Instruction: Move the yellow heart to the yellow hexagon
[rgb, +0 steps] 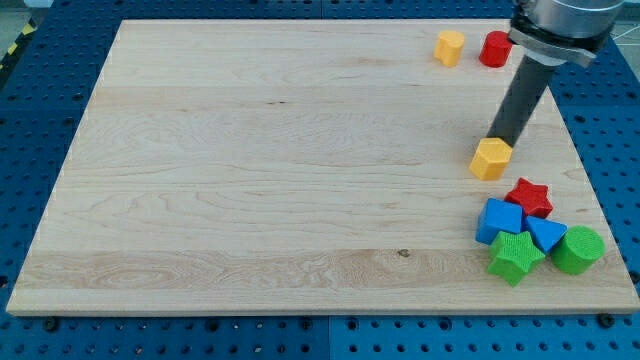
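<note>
A yellow block (449, 47), whose shape reads as a heart, lies near the view's top right on the wooden board (280, 170). The yellow hexagon (491, 159) lies lower down on the right side. My tip (497, 139) stands right at the hexagon's upper edge, seemingly touching it. The tip is well below and to the right of the yellow heart. The dark rod slants up to the arm at the view's top right corner.
A red block (495, 49) sits just right of the yellow heart. At the lower right are a red star (528, 196), a blue block (499, 220), a blue triangle (546, 233), a green star (516, 257) and a green cylinder (578, 249).
</note>
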